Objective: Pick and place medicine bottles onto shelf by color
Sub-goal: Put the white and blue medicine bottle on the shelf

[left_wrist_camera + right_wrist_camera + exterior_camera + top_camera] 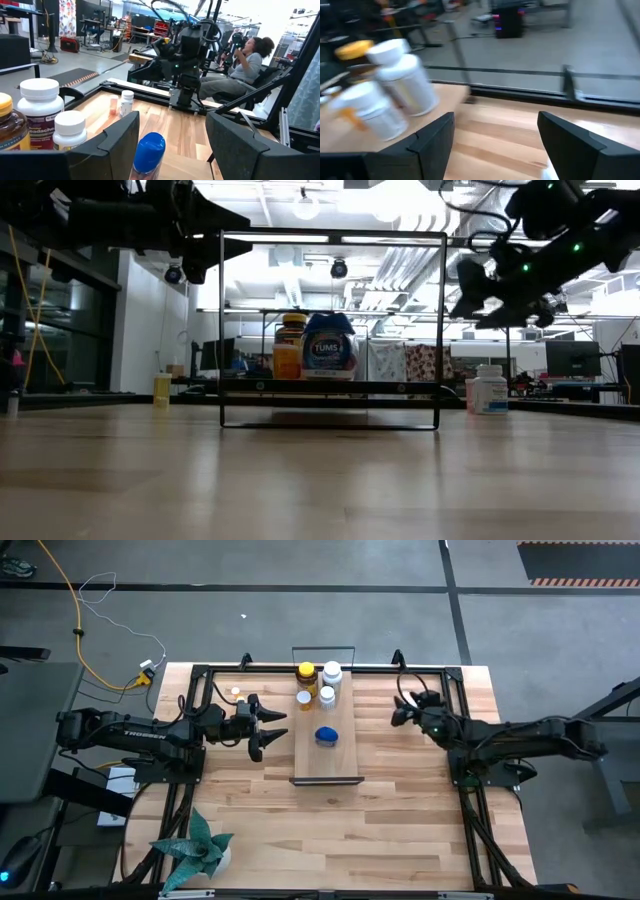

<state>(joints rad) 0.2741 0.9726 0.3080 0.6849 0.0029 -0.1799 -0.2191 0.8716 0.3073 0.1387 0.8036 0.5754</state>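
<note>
The table (400, 830) carries the shelf (326, 762) at its centre. Toward twelve o'clock on the shelf stand the amber bottle (306, 672), two white bottles (332, 673) and a small white-capped orange bottle; the blue-capped bottle (326, 735) sits alone mid-board. At nine o'clock the left gripper (268, 730) hovers just beside the shelf, fingers spread, holding nothing. At three o'clock the right gripper (396, 716) hangs wide open and empty. A small white-capped orange bottle (236, 692) stands near ten o'clock.

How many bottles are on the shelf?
5: yellow-capped bottle, large white bottle, small white bottle and tiny white-capped bottle cluster at the shelf's far end; blue-capped bottle sits mid-shelf. None looks hidden.
</note>
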